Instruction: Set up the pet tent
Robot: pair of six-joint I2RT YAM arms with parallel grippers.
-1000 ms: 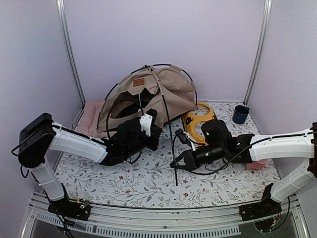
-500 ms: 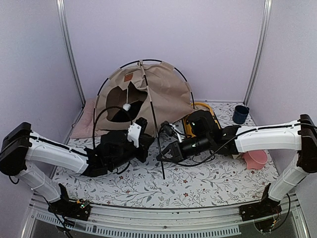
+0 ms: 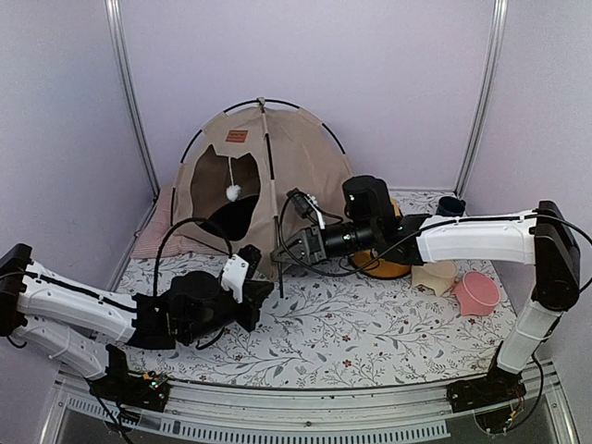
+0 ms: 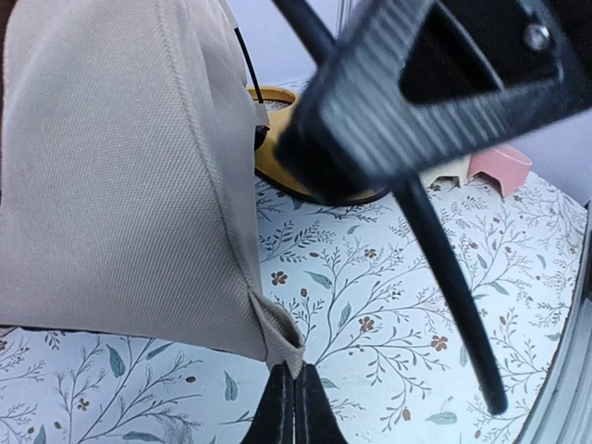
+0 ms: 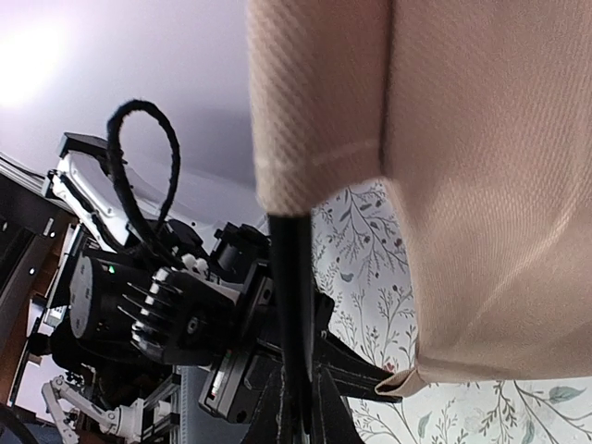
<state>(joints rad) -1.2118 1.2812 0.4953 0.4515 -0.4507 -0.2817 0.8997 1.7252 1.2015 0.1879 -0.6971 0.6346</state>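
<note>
I have one large tan fabric pet tent (image 3: 301, 176) standing domed and upright toward the far left corner of the flower-patterned counter (image 3: 370, 324). Its dark arched doorway (image 3: 231, 217) faces the near edge. Two thin black poles (image 3: 268, 166) cross at the peak. One white pom-pom (image 3: 232, 192) hangs in the doorway, and one small brown label (image 3: 238, 136) sits above it.

Both of my arms meet at the tent's near front corner. My left gripper (image 4: 286, 405) is held above the counter there. In the left wrist view its jaws are pressed together on the small fabric tab (image 4: 280, 340) sewn at that corner. My right gripper (image 5: 298, 418) reaches in from the right, its jaws closed around the front pole near its lower end, just below where the pole leaves its fabric sleeve (image 5: 314, 120).

One pink checked quilted cushion (image 3: 155, 227) lies along the counter's left edge, touching the tent's side. One yellow oval bowl stand (image 3: 388, 269) sits just right of the tent, partly hidden behind my right forearm. One dark blue cup (image 3: 450, 211) stands near the far right corner. Toward the right edge there is one pink cup (image 3: 476, 292) with one cream-coloured piece (image 3: 433, 276) just beside it. I cannot tell what that piece is.
</note>
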